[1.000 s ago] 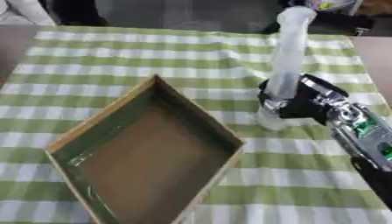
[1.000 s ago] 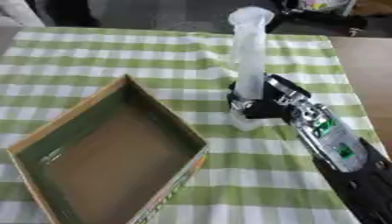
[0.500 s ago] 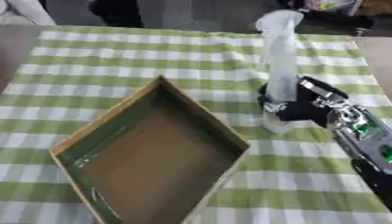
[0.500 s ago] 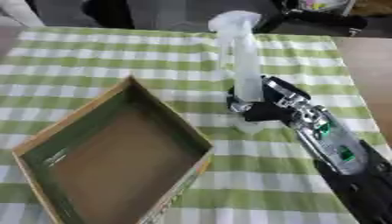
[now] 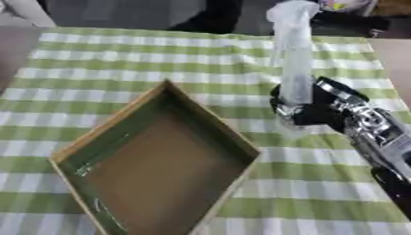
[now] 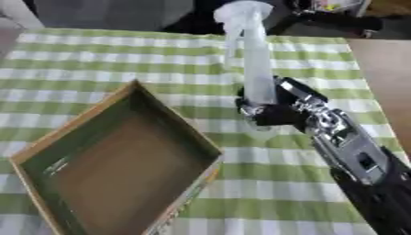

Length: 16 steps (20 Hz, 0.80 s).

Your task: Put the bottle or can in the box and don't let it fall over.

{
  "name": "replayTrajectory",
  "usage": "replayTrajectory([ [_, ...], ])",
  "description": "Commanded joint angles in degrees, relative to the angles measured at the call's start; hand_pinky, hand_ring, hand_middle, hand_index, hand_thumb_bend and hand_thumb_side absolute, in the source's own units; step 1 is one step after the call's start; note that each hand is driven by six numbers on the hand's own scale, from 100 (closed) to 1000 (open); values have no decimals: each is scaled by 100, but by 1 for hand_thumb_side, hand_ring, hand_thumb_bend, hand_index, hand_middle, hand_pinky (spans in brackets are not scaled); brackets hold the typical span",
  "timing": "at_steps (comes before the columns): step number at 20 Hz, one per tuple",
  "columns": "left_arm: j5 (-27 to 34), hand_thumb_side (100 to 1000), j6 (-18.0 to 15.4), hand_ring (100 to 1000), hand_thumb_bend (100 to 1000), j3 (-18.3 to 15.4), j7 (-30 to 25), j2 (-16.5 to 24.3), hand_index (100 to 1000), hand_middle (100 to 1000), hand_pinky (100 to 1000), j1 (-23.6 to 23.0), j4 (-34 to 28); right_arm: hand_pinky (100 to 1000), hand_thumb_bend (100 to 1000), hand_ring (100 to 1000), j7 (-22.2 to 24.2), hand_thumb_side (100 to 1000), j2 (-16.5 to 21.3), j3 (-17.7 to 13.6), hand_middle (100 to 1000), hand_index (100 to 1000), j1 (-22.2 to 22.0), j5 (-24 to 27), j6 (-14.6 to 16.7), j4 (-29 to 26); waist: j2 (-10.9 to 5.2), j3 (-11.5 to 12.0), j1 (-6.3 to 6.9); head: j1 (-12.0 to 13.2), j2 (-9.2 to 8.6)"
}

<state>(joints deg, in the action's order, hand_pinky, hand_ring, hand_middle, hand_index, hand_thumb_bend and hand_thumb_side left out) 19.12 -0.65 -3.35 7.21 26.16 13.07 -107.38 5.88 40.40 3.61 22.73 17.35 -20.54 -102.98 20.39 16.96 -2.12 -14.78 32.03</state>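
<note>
A tall clear spray bottle (image 5: 293, 64) with a white trigger top stands upright, its base just above the green-checked cloth (image 5: 160, 59), right of the box. My right hand (image 5: 317, 108) is shut on the bottle's lower part, its arm reaching in from the lower right. The open cardboard box (image 5: 104, 137), brown inside with green-lined walls, lies on the cloth at the lower left, turned like a diamond and with nothing in it. The bottle is about a hand's width from the box's right corner. My left hand shows in neither view.
The cloth ends at the bare table (image 6: 385, 78) on the right. Dark objects and clutter line the far edge (image 5: 345, 18) behind the bottle.
My right hand has held the bottle almost in place, still upright. The whole picture has shifted a little, so the camera moved.
</note>
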Motion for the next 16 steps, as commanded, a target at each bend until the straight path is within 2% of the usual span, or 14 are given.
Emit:
replayTrajectory([
  [1, -7, 893, -7, 861, 159, -20, -15, 128, 849, 959, 918, 13, -117, 1000, 100, 931, -110, 100, 244, -122, 485, 162, 115, 226, -13, -384, -146, -10, 23, -15, -77],
  [8, -6, 888, -18, 861, 157, -19, -11, 149, 849, 959, 917, 6, -137, 999, 100, 934, -359, 100, 295, -138, 498, 162, 486, 703, -49, -1013, -187, -28, 35, -14, -47],
  [16, 2, 884, -16, 861, 157, -8, -11, 183, 849, 959, 917, -7, -142, 987, 100, 923, -205, 100, 258, 276, 509, 170, 1370, 1339, 111, -1161, -275, -52, 22, -18, 20],
])
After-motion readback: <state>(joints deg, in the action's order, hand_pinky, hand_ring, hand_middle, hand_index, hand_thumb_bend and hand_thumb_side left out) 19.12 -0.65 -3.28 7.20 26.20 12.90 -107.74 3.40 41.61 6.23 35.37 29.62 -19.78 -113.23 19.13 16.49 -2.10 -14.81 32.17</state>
